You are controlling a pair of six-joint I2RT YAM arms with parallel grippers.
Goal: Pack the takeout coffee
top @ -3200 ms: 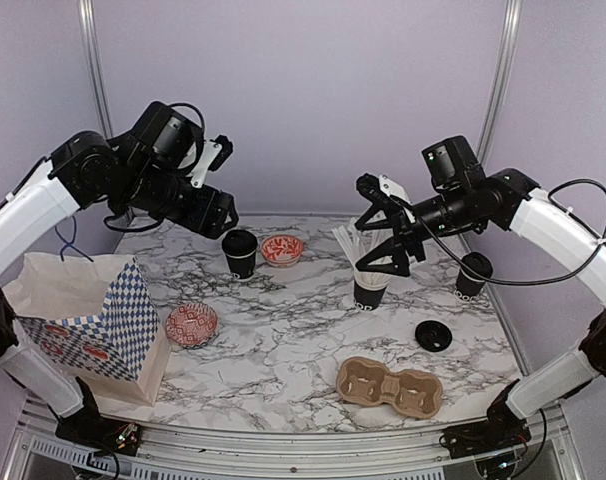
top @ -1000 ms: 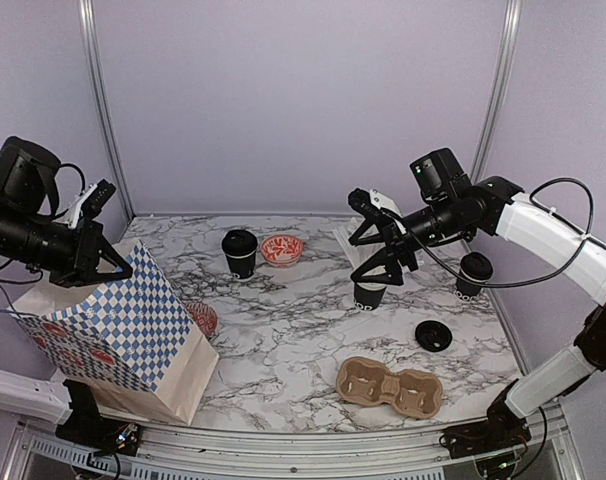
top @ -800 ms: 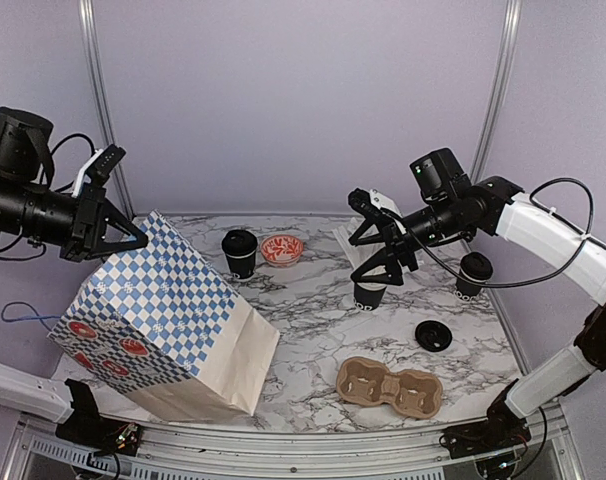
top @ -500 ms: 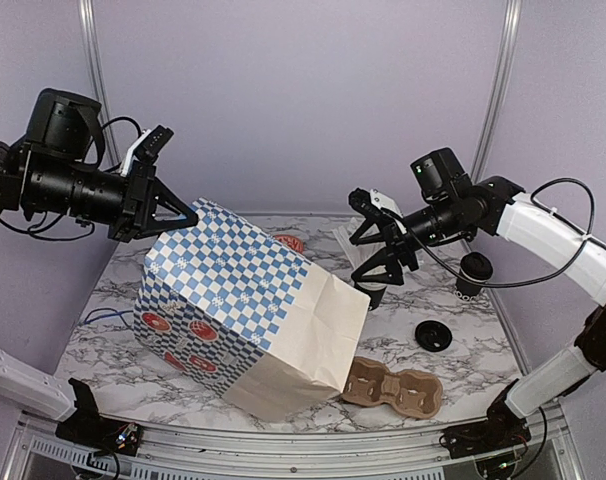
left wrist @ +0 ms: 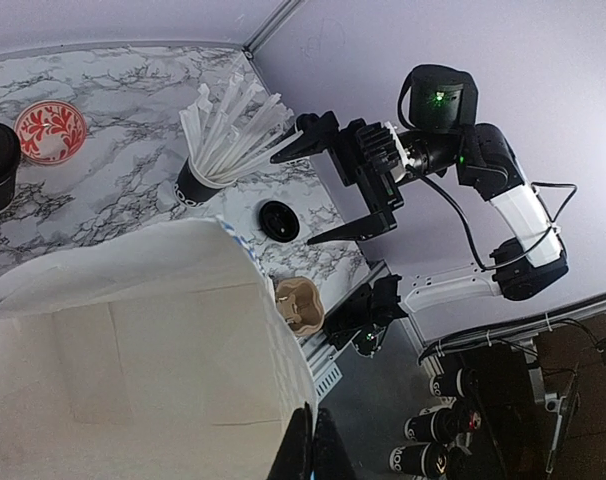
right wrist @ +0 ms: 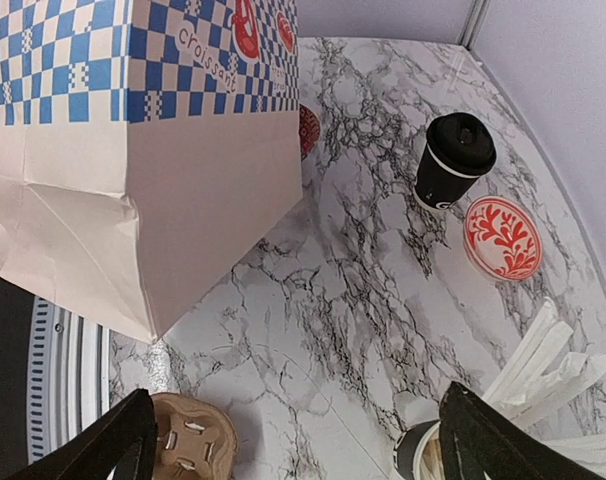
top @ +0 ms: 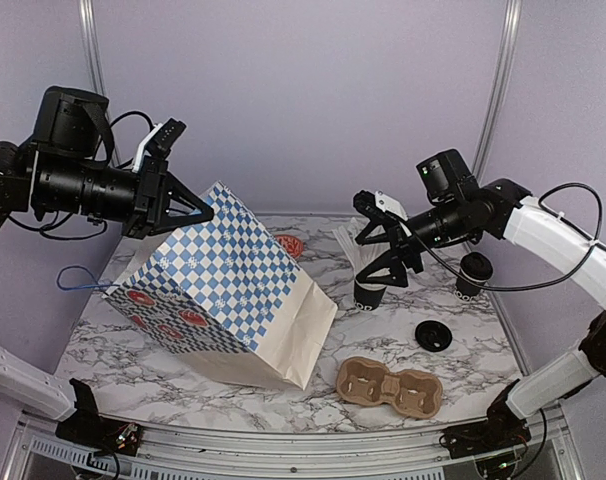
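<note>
- Near edge, right of middle: you have a brown two-hole tray (top: 390,387) lying flat on the marble surface.
- Just beyond the tray, toward the right edge: a loose black lid (top: 433,336) lies flat, apart from every cup.
- Left half of the surface: the blue-checked paper bag (top: 223,290) is steeply tilted, with its plain brown bottom turned toward the near right. Its lowest corner sits down by the near edge, just left of the tray. Whether it bears on the surface cannot be told.
- Your left gripper (top: 205,211) is high over the left side. Its fingers (left wrist: 301,450) are pinched tight together on the bag's top rim, as the wrist view confirms.
- Right of middle: a black cup of white sticks (top: 368,290) stands upright.
- Your right gripper (top: 371,258) hangs above that cup with its fingers spread wide, holding nothing.
- Right edge, beyond the loose lid: one takeout cup (top: 472,274) stands upright. Its top is too dark to tell whether it has a lid.
- Toward the far edge: the other takeout cup (right wrist: 453,160) stands upright with its lid on, just beside a red-patterned bowl (right wrist: 503,235). From overhead the bag hides this cup.
- Both takeout cups stand on the surface, outside the bag and the tray.
</note>
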